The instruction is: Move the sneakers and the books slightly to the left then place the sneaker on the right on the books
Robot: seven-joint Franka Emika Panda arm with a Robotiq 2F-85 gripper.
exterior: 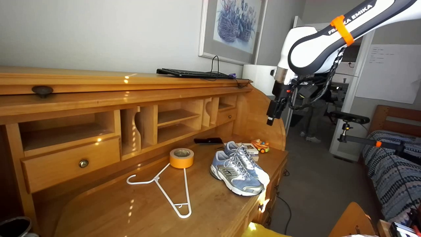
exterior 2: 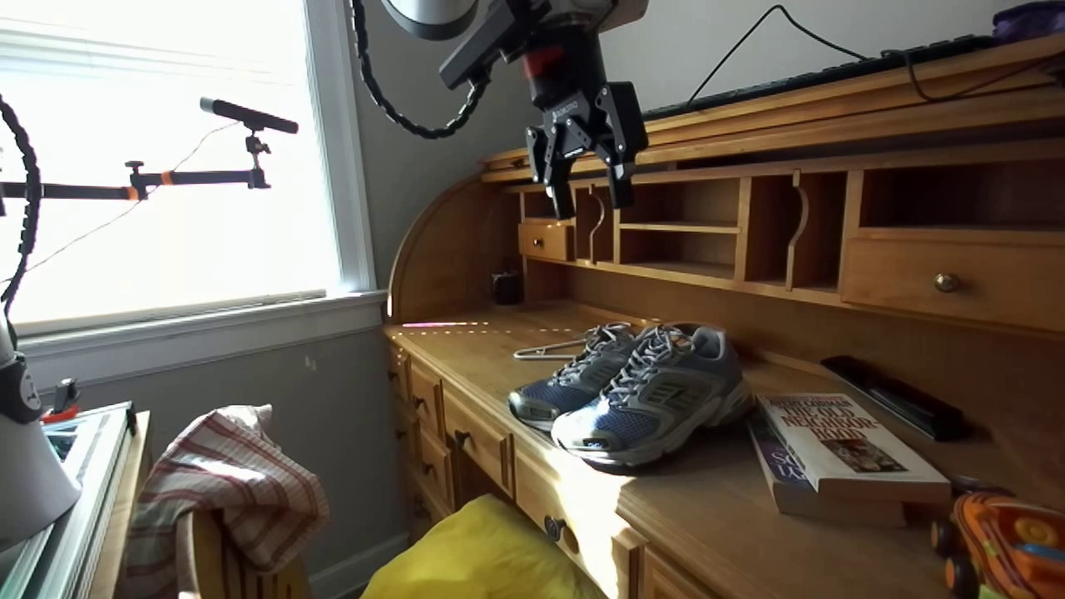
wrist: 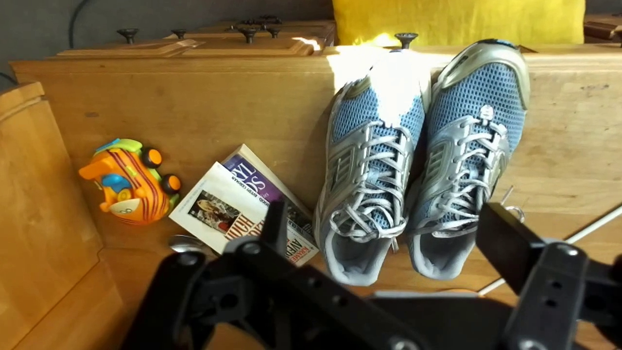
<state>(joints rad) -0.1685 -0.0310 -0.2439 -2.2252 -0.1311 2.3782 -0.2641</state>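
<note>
My black end effector (exterior 2: 592,200) gapes empty; blue-silver mesh sneakers (exterior 2: 641,399) stand beside white-and-purple paperback books (exterior 2: 847,453): placing remains, leftward shift unclear.

Home, bedroom: in exterior view, quilt-covered bed (exterior: 391,172) between 3 and 4 o'clock, framed flower picture (exterior: 235,29) just past 12.

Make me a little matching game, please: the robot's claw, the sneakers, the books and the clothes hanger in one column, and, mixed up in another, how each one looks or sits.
Things
1. gripper
2. sneakers
3. books
4. hanger

Descriptions
A. stacked, one on top of the other
B. plain white
C. open, up in the air
D. side by side, grey and blue

Pairs: 1-C, 2-D, 3-A, 4-B
</note>
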